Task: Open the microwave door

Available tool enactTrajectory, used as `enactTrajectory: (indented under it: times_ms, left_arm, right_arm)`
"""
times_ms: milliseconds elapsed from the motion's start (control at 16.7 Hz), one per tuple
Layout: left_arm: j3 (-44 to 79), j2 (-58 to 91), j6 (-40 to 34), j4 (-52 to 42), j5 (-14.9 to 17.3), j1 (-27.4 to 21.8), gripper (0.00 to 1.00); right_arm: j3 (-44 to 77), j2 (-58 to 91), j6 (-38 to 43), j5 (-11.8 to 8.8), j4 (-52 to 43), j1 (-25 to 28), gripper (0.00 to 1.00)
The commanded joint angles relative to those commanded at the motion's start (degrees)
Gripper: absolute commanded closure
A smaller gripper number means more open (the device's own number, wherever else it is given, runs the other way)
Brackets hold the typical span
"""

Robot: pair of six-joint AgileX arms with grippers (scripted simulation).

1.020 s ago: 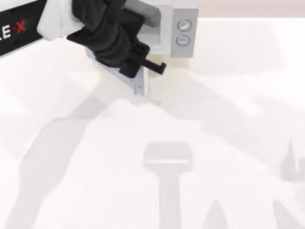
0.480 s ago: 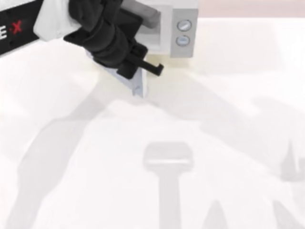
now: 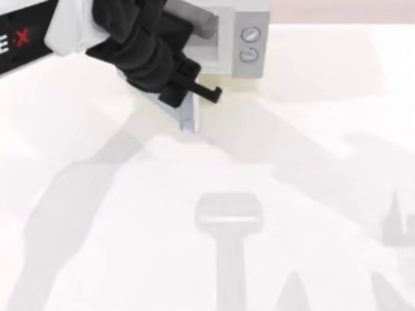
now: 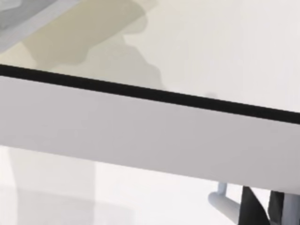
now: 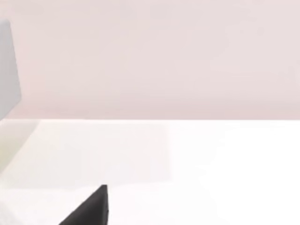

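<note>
The microwave [image 3: 241, 45] stands at the table's far edge, its two round knobs [image 3: 249, 44] on the right side panel and its pale cavity [image 3: 217, 39] exposed. The microwave door [image 3: 186, 115] is swung out toward the front-left, hinged on the left. My left gripper [image 3: 198, 87] reaches over the door's free edge and is shut on the pale handle [image 4: 226, 207]; dark fingers [image 4: 251, 212] sit beside that bar. In the left wrist view the door [image 4: 140, 136] is a broad grey band with a black edge. My right gripper [image 5: 96, 208] is out of the top view.
The white table [image 3: 292, 162] carries only shadows of the arms in front of the microwave. A pink wall runs behind the table's far edge. A grey corner of the microwave [image 5: 7, 70] shows in the right wrist view.
My left gripper has drawn slightly left with the handle, and the door has swung a little farther open. The right arm has not visibly moved.
</note>
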Motion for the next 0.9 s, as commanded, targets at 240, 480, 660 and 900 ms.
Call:
enactTrajectory:
  times_ms: [240, 480, 660, 900]
  left_arm:
    - [0.00, 0.00, 0.00, 0.00, 0.00, 0.00, 1.00]
    - [0.00, 0.00, 0.00, 0.00, 0.00, 0.00, 1.00]
    - [-0.26, 0.10, -0.03, -0.01, 0.46, -0.21, 1.00]
    - [-2.12, -1.63, 4.52, -0.11, 2.74, 1.53, 1.00]
  right_arm:
    - [0.00, 0.00, 0.00, 0.00, 0.00, 0.00, 0.00]
    - [0.00, 0.00, 0.00, 0.00, 0.00, 0.00, 0.00]
    - [0.00, 0.00, 0.00, 0.00, 0.00, 0.00, 0.00]
    - [0.00, 0.00, 0.00, 0.00, 0.00, 0.00, 0.00]
